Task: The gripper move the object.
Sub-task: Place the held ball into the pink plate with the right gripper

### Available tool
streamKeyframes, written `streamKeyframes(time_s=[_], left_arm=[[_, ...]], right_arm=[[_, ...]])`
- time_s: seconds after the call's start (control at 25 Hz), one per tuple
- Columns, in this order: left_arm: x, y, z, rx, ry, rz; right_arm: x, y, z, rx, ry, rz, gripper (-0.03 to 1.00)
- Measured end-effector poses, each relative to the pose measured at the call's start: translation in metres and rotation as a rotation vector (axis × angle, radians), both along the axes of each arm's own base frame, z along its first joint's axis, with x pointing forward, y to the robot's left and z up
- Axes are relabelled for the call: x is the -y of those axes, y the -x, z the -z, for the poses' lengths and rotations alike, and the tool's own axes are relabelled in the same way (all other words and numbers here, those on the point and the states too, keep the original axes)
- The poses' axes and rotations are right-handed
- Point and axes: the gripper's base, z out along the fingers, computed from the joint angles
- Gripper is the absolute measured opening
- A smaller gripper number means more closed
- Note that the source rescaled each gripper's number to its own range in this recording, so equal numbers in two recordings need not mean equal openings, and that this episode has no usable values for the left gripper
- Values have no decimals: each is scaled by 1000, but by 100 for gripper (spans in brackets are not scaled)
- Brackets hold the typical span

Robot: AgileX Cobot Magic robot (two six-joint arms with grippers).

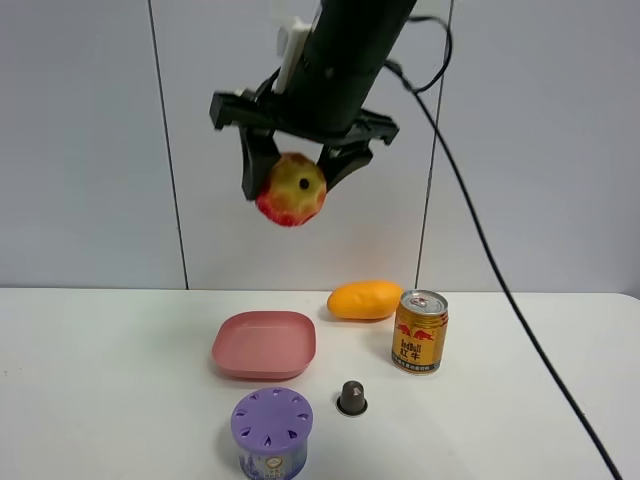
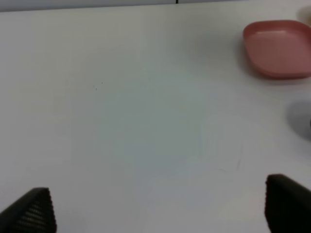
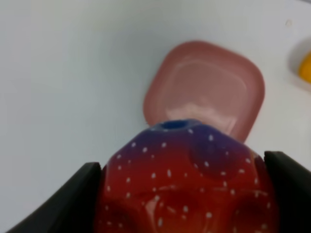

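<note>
The red-and-yellow toy apple (image 1: 291, 189) hangs high in the air, stem hole facing the camera, clamped between the two black fingers of my right gripper (image 1: 292, 180). In the right wrist view the apple (image 3: 184, 184) fills the space between the fingers (image 3: 63, 204) of the right gripper (image 3: 184, 206), directly above the pink plate (image 3: 209, 82). My left gripper (image 2: 160, 208) is open and empty over bare white table, with only its fingertips (image 2: 34, 211) showing. It is out of the exterior view.
On the white table stand a pink plate (image 1: 225, 350), a yellow-orange mango (image 1: 365, 299), a gold drink can (image 1: 420, 332), a purple round container (image 1: 272, 432) and a small dark capsule (image 1: 351, 398). The plate also shows in the left wrist view (image 2: 277, 48).
</note>
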Motion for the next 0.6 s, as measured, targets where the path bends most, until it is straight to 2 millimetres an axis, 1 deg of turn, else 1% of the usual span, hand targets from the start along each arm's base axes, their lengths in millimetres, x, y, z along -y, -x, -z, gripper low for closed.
streamKeyframes(time_s=[0.04, 0.16, 0.24, 0.28, 0.44, 0.6], left_arm=[[0, 0, 0, 0, 0, 0], [0, 0, 0, 0, 0, 0], [0, 0, 0, 0, 0, 0], [0, 0, 0, 0, 0, 0], [0, 0, 0, 0, 0, 0], [0, 0, 0, 0, 0, 0]], right_arm=[[-6, -6, 7, -10, 9, -1, 0], [-23, -23, 39, -46, 41, -4, 0], [-31, -32, 55, -58, 51, -5, 0], [-34, -36, 67, -71, 63, -5, 0], [-40, -46, 105, -117, 113, 31, 0], [-38, -51, 128, -123, 177, 73, 0]])
